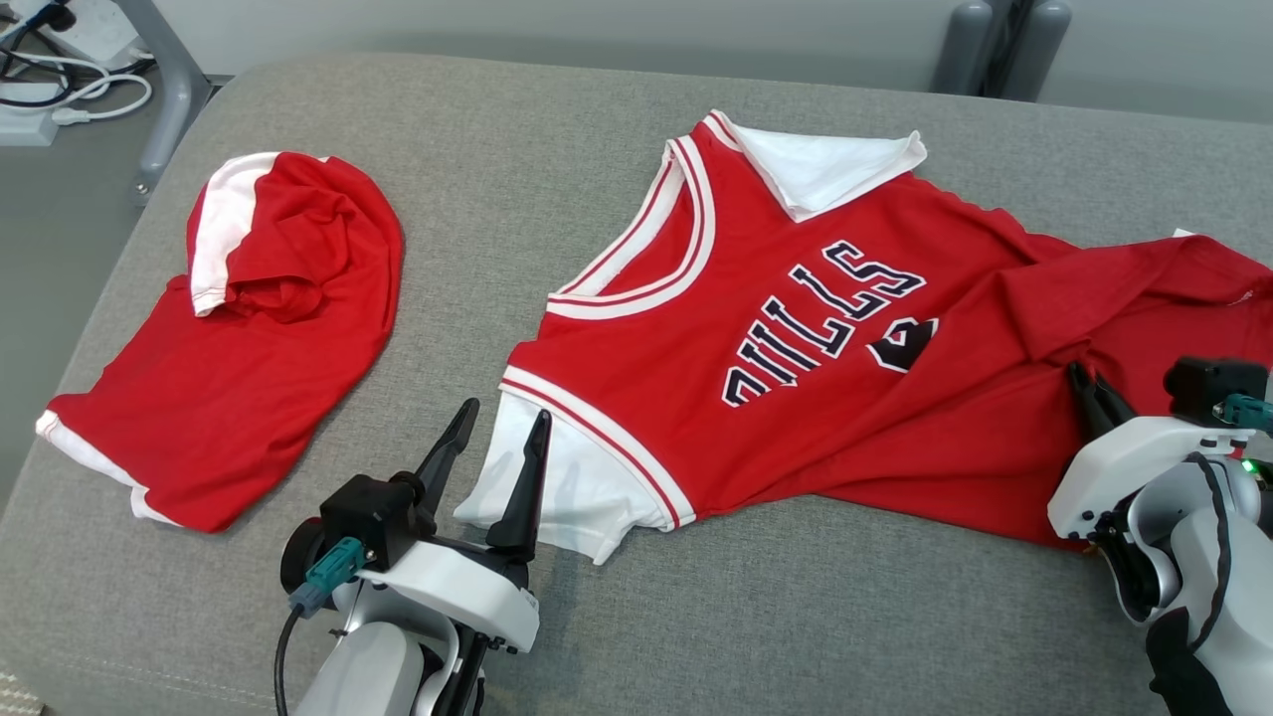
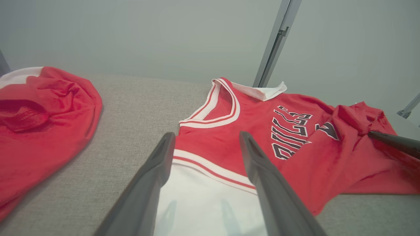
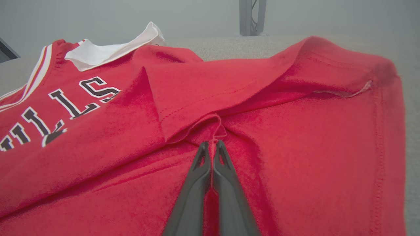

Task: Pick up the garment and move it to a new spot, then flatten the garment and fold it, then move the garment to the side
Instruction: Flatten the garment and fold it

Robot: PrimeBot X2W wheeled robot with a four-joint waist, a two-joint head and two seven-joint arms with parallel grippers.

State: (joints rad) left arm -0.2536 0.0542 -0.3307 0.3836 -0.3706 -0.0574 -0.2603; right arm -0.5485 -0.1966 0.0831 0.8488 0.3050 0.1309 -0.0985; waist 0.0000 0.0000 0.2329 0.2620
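The garment [image 1: 816, 398] is a red jersey with white trim and dark lettering, spread across the grey cushioned surface [image 1: 477, 149] with its right half rumpled. My right gripper [image 1: 1086, 383] is shut on a raised fold of the jersey's red cloth; in the right wrist view the gripper [image 3: 211, 143] pinches a ridge of the jersey [image 3: 295, 137]. My left gripper [image 1: 505, 410] stands open just above the white sleeve [image 1: 557, 487] at the jersey's near left corner. In the left wrist view the open gripper [image 2: 206, 134] straddles the sleeve [image 2: 203, 200] and its red-and-white band.
A second red garment with white trim [image 1: 259, 338] lies crumpled at the left of the surface, apart from the jersey. Cables and a power strip [image 1: 40, 89] lie on the floor beyond the far left corner, beside a metal leg [image 1: 164, 89].
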